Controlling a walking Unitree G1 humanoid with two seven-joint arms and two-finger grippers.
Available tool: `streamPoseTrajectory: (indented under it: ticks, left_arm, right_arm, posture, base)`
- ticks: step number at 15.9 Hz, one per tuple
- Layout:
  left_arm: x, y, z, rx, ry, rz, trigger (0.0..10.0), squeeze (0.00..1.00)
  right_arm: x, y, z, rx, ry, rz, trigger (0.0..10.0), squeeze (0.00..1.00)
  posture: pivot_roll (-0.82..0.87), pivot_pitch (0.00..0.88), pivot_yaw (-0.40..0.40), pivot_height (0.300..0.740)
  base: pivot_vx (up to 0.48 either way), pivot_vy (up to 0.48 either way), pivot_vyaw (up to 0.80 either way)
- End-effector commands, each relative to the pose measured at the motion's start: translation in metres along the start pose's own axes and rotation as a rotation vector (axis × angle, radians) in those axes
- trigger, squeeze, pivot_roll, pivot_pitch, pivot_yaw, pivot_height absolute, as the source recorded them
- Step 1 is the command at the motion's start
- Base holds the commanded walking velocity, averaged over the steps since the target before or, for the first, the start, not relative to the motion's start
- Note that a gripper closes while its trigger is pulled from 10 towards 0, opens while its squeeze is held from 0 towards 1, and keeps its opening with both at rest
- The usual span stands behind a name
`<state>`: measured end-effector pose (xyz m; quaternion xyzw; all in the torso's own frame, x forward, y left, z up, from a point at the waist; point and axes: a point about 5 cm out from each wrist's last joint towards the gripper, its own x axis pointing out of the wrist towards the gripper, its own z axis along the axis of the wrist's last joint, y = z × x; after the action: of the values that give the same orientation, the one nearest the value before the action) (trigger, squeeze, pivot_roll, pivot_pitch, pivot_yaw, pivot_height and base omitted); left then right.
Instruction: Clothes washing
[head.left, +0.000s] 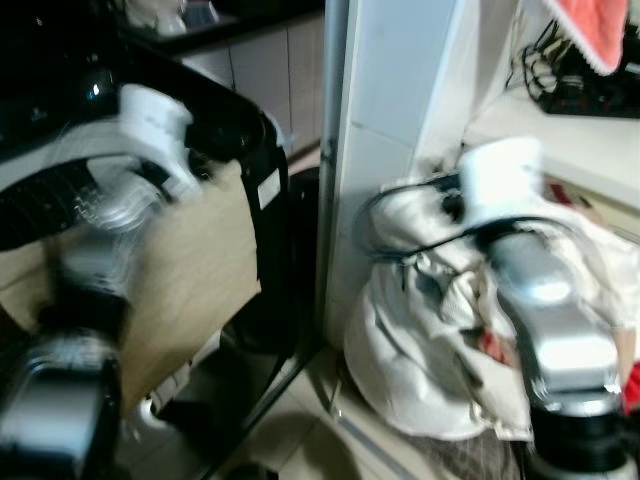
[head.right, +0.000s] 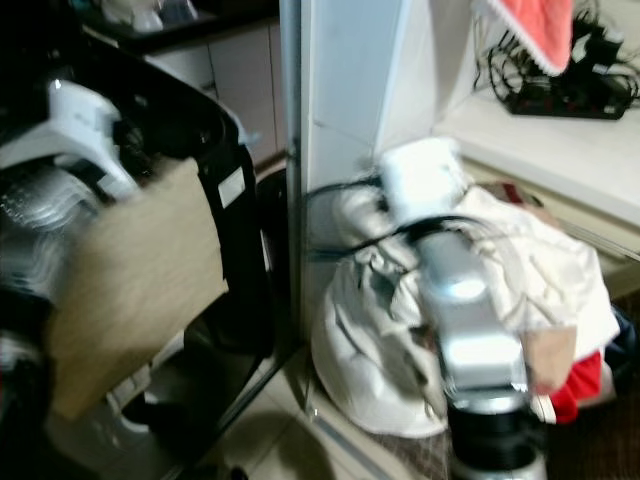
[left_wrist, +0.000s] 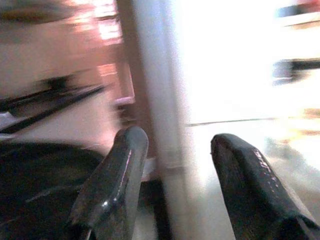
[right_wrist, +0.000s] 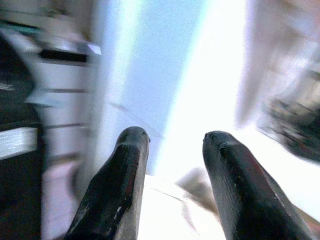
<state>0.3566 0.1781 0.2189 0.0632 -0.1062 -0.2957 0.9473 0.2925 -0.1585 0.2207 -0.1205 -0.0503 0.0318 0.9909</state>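
— What containers were seen, and what was held in them?

— A white laundry bag (head.left: 420, 380) was seen slumped on the floor (head.left: 300, 420) at about four o'clock in the head views, against the foot of a white pillar (head.left: 385, 120). It was stuffed with pale clothes (head.right: 540, 260), heaped above its rim, and a patch of red cloth (head.right: 580, 385) was made out at the heap's five o'clock edge. The right arm's own black cable (head.left: 440, 240) was looped from its wrist in front of the pile. At nine o'clock a black washing machine (head.left: 250, 200) was seen, with a sheet of brown cardboard (head.left: 190, 280) leaned against its front. What was inside it could not be told, the picture being blurred.

— Which way was the pile laid?

— Its long axis was run roughly from ten o'clock to four o'clock, from the pillar out toward the bench (head.right: 560, 140) side. The bag's mouth was turned upward.

— And the claws?

— The left claw (left_wrist: 172, 150) was shown in its wrist view with both black fingers (left_wrist: 117, 180) spread apart, nothing being gripped between them; the pillar's edge was seen beyond. The right claw (right_wrist: 172, 145) was likewise spread, with nothing pinched; pale cloth was seen just beneath its fingers (right_wrist: 235, 185). The right arm (head.left: 545, 310) was stretched over the heap, the left arm (head.left: 90, 300) in front of the cardboard.

— Anything else?

— A pink-red towel (head.left: 595, 30) was hung at one o'clock above the bench, where a tangle of black cords (head.right: 560, 85) was laid.
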Motion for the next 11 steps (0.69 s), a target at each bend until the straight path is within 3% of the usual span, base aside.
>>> streamPoseTrajectory:
  ticks: [1,2,5,8,11]
  left_arm:
    - [0.004,-0.013,0.015,0.020,-0.050,-0.092,10.0,0.00]
    - [-0.001,-0.043,0.014,-0.013,-0.042,-0.293,10.0,0.00]
    - [-0.018,-0.081,0.013,-0.108,0.005,-0.538,10.0,0.00]
    - [-0.026,-0.097,0.006,-0.146,0.044,-0.598,10.0,0.00]
    - [-0.032,-0.103,0.010,-0.178,0.073,-0.661,10.0,0.00]
  right_arm:
    - [-0.002,-0.004,-0.003,0.032,0.029,-0.032,10.0,1.00]
    - [-0.007,-0.010,-0.012,0.088,0.118,-0.061,10.0,1.00]
    - [-0.019,-0.020,-0.029,0.088,0.280,-0.109,10.0,1.00]
    - [-0.026,-0.037,-0.041,0.116,0.387,-0.242,10.0,1.00]
    - [-0.029,-0.040,-0.045,0.151,0.444,-0.261,10.0,1.00]
  posture:
    - [-0.08,0.000,0.028,0.740]
    - [-0.08,0.000,0.032,0.740]
    - [-0.09,0.000,0.037,0.740]
    - [-0.09,0.000,0.037,0.740]
    - [-0.09,0.000,0.033,0.740]
  base:
    - [0.000,0.000,0.00]
    - [0.000,0.000,0.00]
    - [0.000,0.000,0.00]
    - [0.000,0.000,0.00]
    - [0.000,0.000,0.00]
